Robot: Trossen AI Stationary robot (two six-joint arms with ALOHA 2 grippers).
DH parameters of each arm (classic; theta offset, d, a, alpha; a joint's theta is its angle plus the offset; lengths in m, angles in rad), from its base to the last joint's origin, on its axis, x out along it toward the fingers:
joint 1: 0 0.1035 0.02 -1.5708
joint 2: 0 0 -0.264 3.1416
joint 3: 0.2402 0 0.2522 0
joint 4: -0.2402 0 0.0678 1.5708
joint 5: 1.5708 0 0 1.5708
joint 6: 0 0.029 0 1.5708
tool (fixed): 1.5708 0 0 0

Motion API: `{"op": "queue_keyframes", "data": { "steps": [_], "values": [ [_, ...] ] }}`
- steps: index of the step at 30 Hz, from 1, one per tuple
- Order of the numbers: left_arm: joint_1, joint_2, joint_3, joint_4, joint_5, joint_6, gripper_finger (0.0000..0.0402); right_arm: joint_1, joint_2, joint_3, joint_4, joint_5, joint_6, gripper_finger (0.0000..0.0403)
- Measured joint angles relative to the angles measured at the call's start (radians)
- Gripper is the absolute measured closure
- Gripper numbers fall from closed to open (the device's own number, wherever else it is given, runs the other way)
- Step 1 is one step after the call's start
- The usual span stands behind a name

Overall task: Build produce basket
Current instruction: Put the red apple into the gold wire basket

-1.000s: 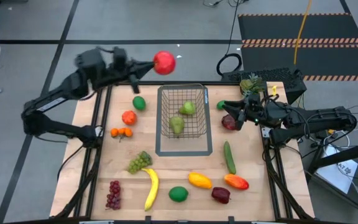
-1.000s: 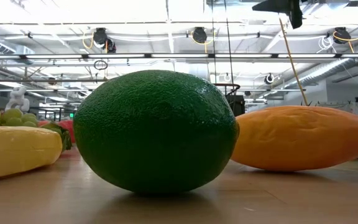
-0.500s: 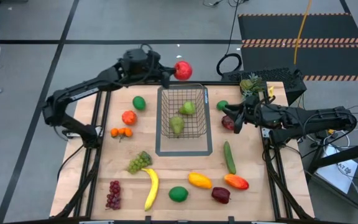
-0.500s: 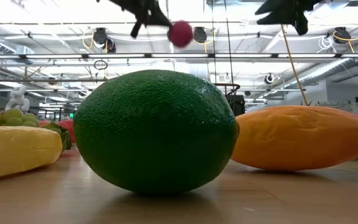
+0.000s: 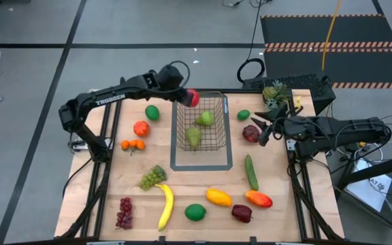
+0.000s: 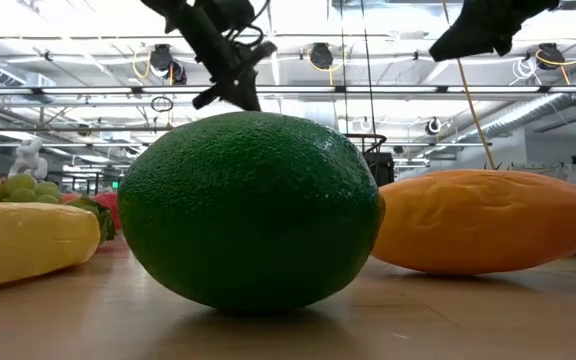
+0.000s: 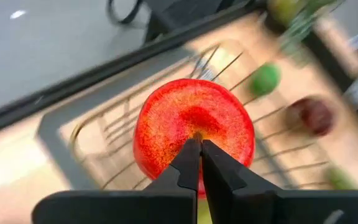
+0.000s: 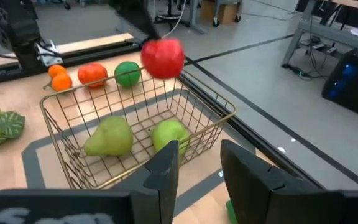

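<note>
Risk is centred on the red apple point(image 5: 190, 97), which is pinched by its stem between the shut fingertips of the left gripper point(image 7: 199, 149) and hung over the rim of the basket point(image 5: 220, 109) at about eleven o'clock of the wire frame. Such a thin hold can be judged fragile: if the stem slips, or if the fruit is let go while only half across the wire edge, the apple may strike the rim and roll off onto the table point(image 5: 284, 211) towards the lime point(image 5: 152, 112) and the tomato-like red fruit point(image 5: 141, 128) at nine o'clock. A green pear and a green apple are already lodged on the basket floor, so a hard drop could also bounce off them. At three o'clock of the basket the right gripper point(image 5: 264, 131) is moving slowly, its fingers held partly apart around nothing, beside a dark red apple point(image 5: 250, 133) and a small lime point(image 5: 243, 115); it is not seen in the path of the left arm. Towards six o'clock the cucumber point(image 5: 251, 172), grapes point(image 5: 152, 177), banana point(image 5: 165, 207), another lime point(image 5: 195, 212) and mangoes point(image 5: 218, 197) are left waiting.
</note>
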Motion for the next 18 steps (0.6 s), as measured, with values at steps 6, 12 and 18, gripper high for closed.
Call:
{"op": "queue_keyframes", "data": {
  "steps": [6,12,18],
  "values": [
    [-0.007,0.081,0.0,0.0,-0.013,0.006,0.0398,0.0,-0.06,0.0,-0.009,0.0,-0.059,0.0287],
    [-0.007,0.183,0.0,0.002,-0.01,0.006,0.0375,0.0,-0.109,0.0,-0.009,0.0,-0.099,0.0287],
    [0.003,0.198,0.0,-0.006,-0.029,-0.008,0.0365,0.0,-0.133,0.0,-0.008,0.0,-0.093,0.0287]
  ]
}}
